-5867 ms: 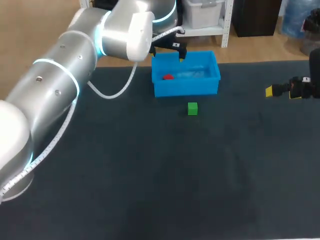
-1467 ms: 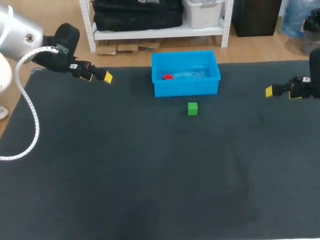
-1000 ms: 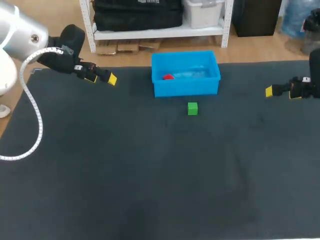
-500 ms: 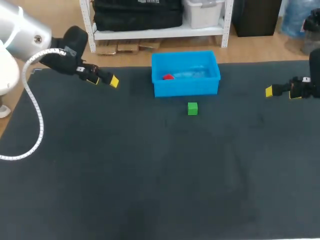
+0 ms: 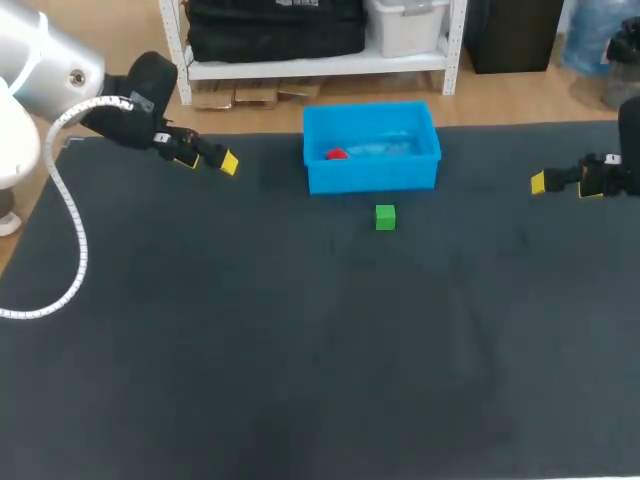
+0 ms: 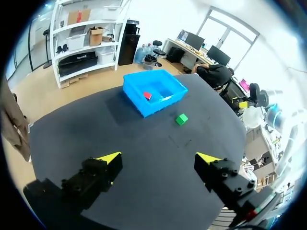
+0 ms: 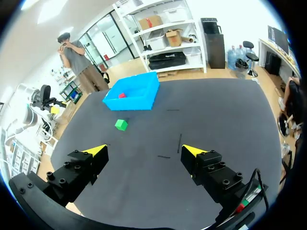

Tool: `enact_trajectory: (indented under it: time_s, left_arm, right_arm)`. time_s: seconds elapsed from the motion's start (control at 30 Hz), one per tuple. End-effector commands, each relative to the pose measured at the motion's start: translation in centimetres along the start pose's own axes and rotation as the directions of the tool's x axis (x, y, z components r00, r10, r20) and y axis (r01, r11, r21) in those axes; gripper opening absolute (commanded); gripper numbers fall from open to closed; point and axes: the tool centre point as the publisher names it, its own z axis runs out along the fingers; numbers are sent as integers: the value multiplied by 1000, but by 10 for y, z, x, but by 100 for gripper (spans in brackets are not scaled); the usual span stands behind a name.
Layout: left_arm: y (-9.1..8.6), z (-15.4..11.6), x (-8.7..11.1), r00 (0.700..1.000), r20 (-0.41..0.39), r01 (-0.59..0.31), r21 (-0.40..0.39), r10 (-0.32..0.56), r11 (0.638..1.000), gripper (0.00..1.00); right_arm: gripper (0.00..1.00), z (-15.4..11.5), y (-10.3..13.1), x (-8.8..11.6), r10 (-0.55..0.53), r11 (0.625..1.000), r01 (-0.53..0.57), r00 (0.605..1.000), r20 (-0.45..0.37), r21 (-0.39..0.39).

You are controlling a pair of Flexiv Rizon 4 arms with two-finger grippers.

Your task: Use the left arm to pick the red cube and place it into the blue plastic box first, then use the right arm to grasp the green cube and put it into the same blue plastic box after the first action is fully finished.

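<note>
Wrist views: L end effector (image 6: 158,157), R end effector (image 7: 145,150) wide open.

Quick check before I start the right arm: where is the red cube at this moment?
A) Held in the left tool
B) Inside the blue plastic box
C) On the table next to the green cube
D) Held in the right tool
B: the red cube lies inside the blue plastic box, the green cube sits outside in front of it, and the left tool and right tool are both open and empty.

Left gripper (image 5: 207,160) spread wide, empty, out at left; right gripper (image 5: 563,183) same, out at right.
</note>
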Motion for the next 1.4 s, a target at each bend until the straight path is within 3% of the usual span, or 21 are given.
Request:
enact_trajectory:
  time_s: [0.03,0.33,0.87,1.4]
  left_arm:
    - [2,0,-1,1000,-3,-2,4,2,1000,100]
    - [2,0,-1,1000,-3,-2,4,2,1000,100]
    - [2,0,-1,1000,-3,-2,4,2,1000,100]
    - [2,0,-1,1000,-3,-2,4,2,1000,100]
  right_arm:
    - [100,0,0,0,0,1000,0,1000,-1,2]
    - [100,11,9,7,-48,998,50,998,-39,44]
    - [100,32,39,1,-98,984,111,991,-95,139]
    - [100,48,61,1,-103,961,172,950,-296,218]
